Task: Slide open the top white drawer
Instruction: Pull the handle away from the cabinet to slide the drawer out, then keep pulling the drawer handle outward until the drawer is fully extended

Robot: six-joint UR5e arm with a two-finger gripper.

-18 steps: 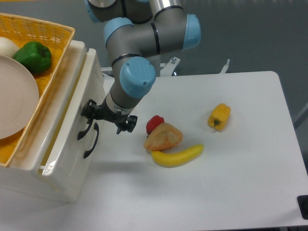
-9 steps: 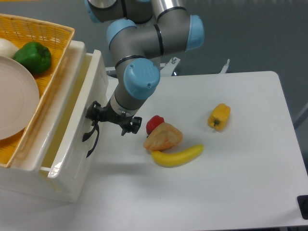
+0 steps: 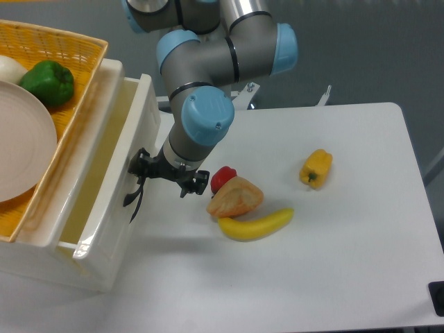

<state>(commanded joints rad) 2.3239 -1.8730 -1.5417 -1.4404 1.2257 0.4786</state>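
Yellow wicker fills the far left: the woven basket (image 3: 76, 52) sits on top of the cabinet, holding a green pepper (image 3: 47, 82) and a pale plate (image 3: 24, 142). Just right of it is the top white drawer (image 3: 121, 173), pulled part-way out so a strip of its pale inside shows. Its curved black handle (image 3: 133, 198) faces right, and my gripper (image 3: 168, 177) is at that handle because that is my only purchase for pulling. My fingers are not clamped on it, only hooked behind; the dark parts merge. Further right, on the white table (image 3: 347, 236), lie a red pepper (image 3: 222, 177), a pastry (image 3: 236, 197), a banana (image 3: 255, 224) and a yellow pepper (image 3: 316, 168), clear of my pulling path, I judge.
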